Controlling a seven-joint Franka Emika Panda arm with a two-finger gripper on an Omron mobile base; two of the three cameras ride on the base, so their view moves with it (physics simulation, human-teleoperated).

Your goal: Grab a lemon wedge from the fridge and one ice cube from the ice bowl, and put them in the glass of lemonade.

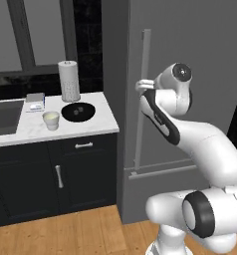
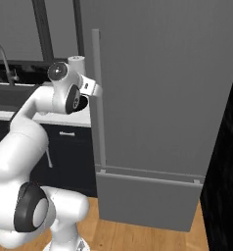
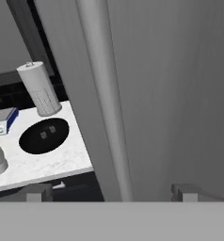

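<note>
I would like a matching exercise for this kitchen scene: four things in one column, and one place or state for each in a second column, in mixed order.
Things:
1. fridge
2. ice bowl
3. glass of lemonade
4. gripper

Places or states:
A. open, at the fridge's bar handle
B. door closed
C. on the counter, left of the black dish
D. on the counter, in front of the paper-towel roll

Pairs: 1-B, 2-D, 3-C, 4-A
</note>
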